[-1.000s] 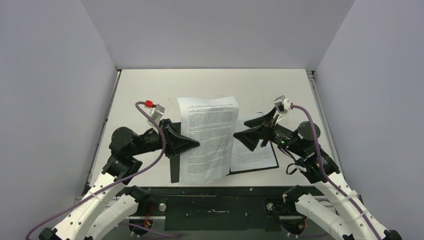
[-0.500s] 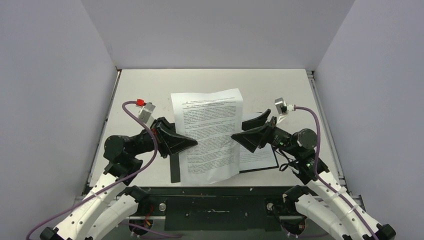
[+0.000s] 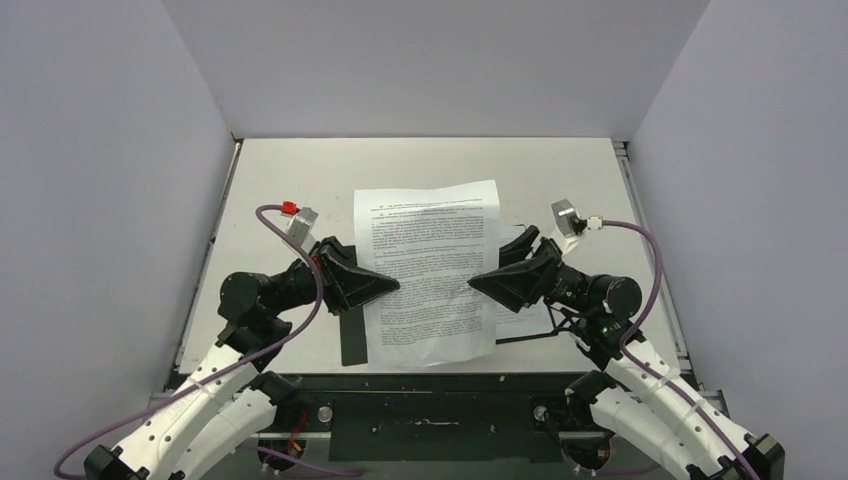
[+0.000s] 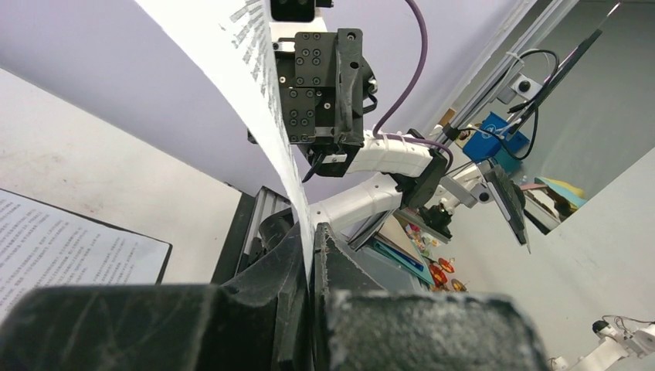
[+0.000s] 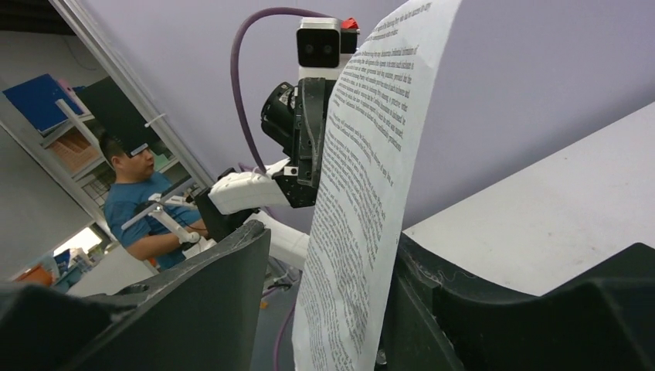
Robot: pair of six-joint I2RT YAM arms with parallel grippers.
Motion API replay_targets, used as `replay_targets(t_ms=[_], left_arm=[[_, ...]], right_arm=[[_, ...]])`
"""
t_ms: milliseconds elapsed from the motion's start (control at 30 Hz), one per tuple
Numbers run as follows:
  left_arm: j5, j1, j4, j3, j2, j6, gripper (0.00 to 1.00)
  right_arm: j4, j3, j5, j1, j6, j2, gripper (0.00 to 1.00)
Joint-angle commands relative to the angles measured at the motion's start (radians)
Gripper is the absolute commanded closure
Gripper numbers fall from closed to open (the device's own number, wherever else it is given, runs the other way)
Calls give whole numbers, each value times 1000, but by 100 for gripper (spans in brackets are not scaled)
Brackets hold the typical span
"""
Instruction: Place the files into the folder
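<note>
One of the files, a white printed sheet [image 3: 430, 270], hangs above the table between both arms. My left gripper [image 3: 393, 285] is shut on its left edge; in the left wrist view the sheet [image 4: 263, 93] rises from the pinched jaws [image 4: 311, 232]. My right gripper [image 3: 476, 283] straddles the right edge, open. In the right wrist view the sheet [image 5: 371, 154] rests against the right finger [image 5: 432, 294], with a gap to the left finger [image 5: 224, 286]. The black folder [image 3: 350, 338] lies open under the sheet. A second printed sheet [image 3: 522, 318] [image 4: 62, 247] lies on its right half.
The grey table [image 3: 300, 180] is walled by lilac panels on three sides. A dark metal rail [image 3: 430, 395] runs along the near edge between the arm bases. A person in blue [image 5: 143, 209] sits beyond the table in the right wrist view.
The right gripper came in around the sheet's right edge and its jaws narrowed. The held sheet shifted right and spread flatter. The left gripper stayed shut on it.
</note>
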Motion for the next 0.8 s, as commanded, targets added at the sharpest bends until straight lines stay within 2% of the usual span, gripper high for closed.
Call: replay_targets(t_ms=[0, 167, 233, 267, 300, 367, 467, 533, 567, 633, 700, 767], left_arm=[[-43, -8, 63, -1, 2, -1, 100], [-64, -9, 27, -3, -3, 17, 100], [-70, -9, 19, -6, -3, 21, 100], [-73, -10, 15, -7, 1, 25, 100], [-76, -11, -10, -6, 4, 35, 100], [-88, -12, -59, -7, 11, 60, 100], [-120, -12, -116, -12, 12, 88, 80], [-148, -13, -175, -9, 5, 117, 58], [-165, -12, -205, -8, -1, 132, 42], [-211, -12, -271, -5, -10, 166, 24], [-260, -12, -339, -2, -18, 190, 16], [-318, -12, -420, 8, -19, 221, 13]], right_arm=[[120, 20, -24, 17, 23, 18, 53], [33, 43, -14, 28, -34, 2, 68], [-19, 54, -2, 30, -62, -5, 80], [-47, 62, 6, 31, -80, -7, 91], [-89, 71, 17, 31, -98, -10, 94], [-180, 92, 36, 30, -143, -16, 95], [-275, 112, 79, 32, -204, -39, 95], [-310, 126, 90, 32, -230, -51, 95], [-339, 135, 96, 32, -245, -54, 95], [-417, 165, 122, 31, -308, -65, 95], [-521, 213, 162, 32, -376, -74, 95], [-637, 259, 209, 31, -445, -76, 95]])
